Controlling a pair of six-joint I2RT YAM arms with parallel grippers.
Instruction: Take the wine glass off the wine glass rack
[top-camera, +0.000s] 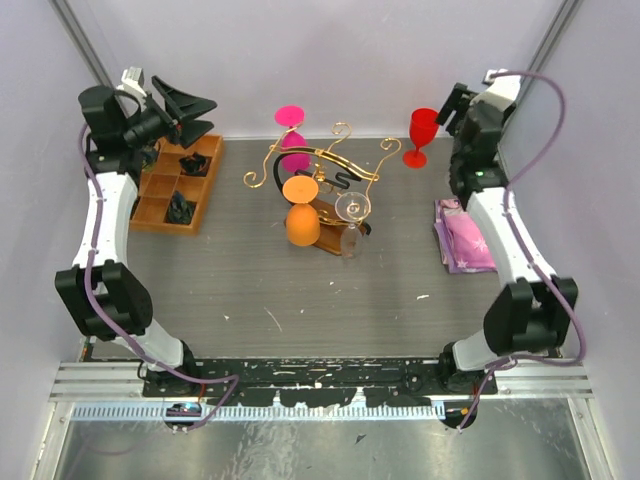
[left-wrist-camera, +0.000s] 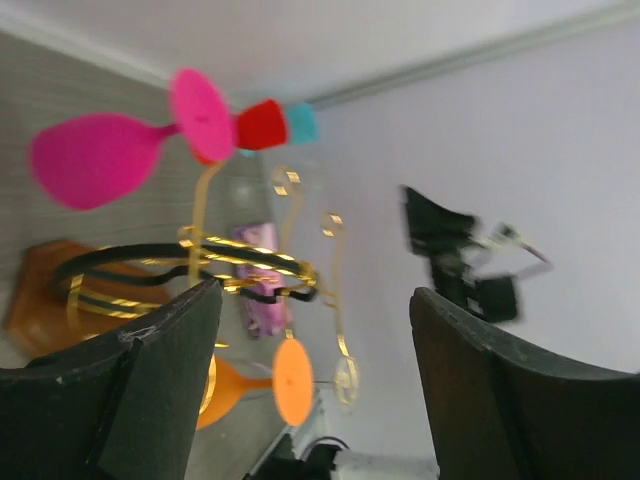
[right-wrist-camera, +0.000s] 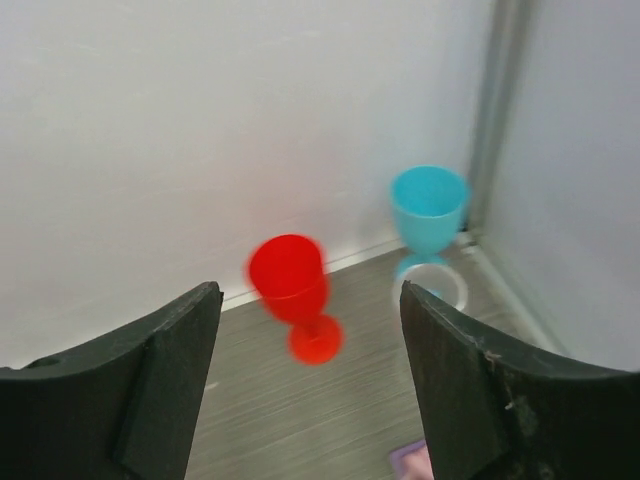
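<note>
The gold wire wine glass rack (top-camera: 325, 160) with a black ring stands on its brown base mid-table. A pink glass (top-camera: 293, 135), an orange glass (top-camera: 302, 218) and a clear glass (top-camera: 352, 212) hang upside down on it. My left gripper (top-camera: 192, 115) is open and empty, raised at the far left, apart from the rack. Its wrist view shows the rack (left-wrist-camera: 240, 262), the pink glass (left-wrist-camera: 100, 155) and the orange glass (left-wrist-camera: 275, 380) beyond the open left gripper (left-wrist-camera: 315, 390). My right gripper (top-camera: 447, 105) is open and empty at the far right, next to a red glass (top-camera: 421, 135).
A compartmented wooden tray (top-camera: 150, 210) lies far left under the left gripper. A pink cloth (top-camera: 462, 235) lies at the right. The right wrist view shows the red glass (right-wrist-camera: 295, 290) and a blue glass (right-wrist-camera: 428, 210) standing by the back wall corner.
</note>
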